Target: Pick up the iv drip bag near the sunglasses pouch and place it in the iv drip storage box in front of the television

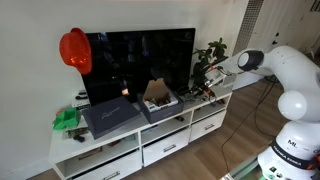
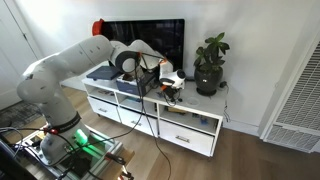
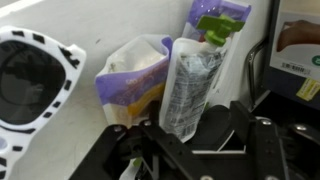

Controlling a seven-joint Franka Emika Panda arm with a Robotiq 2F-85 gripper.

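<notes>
In the wrist view the iv drip bag [image 3: 190, 85], a clear pouch with printing and a green top, lies on the white surface next to a purple-edged pouch [image 3: 135, 80]. My gripper [image 3: 197, 135] is open, and the bag's lower end lies between its black fingers, closer to the left one. In both exterior views the gripper [image 1: 205, 82] [image 2: 168, 88] is low over the cabinet top beside the plant. The dark grey storage box [image 1: 158, 102] with its upright flap stands in front of the television [image 1: 140, 60] [image 2: 150, 40].
White sunglasses with black spots [image 3: 30, 85] lie left of the pouches. A potted plant [image 1: 212, 55] [image 2: 210, 65] stands close to the gripper. A flat dark grey case [image 1: 110, 117] is further along the white cabinet [image 1: 150, 150], and a red hat hangs at the top left corner of the television.
</notes>
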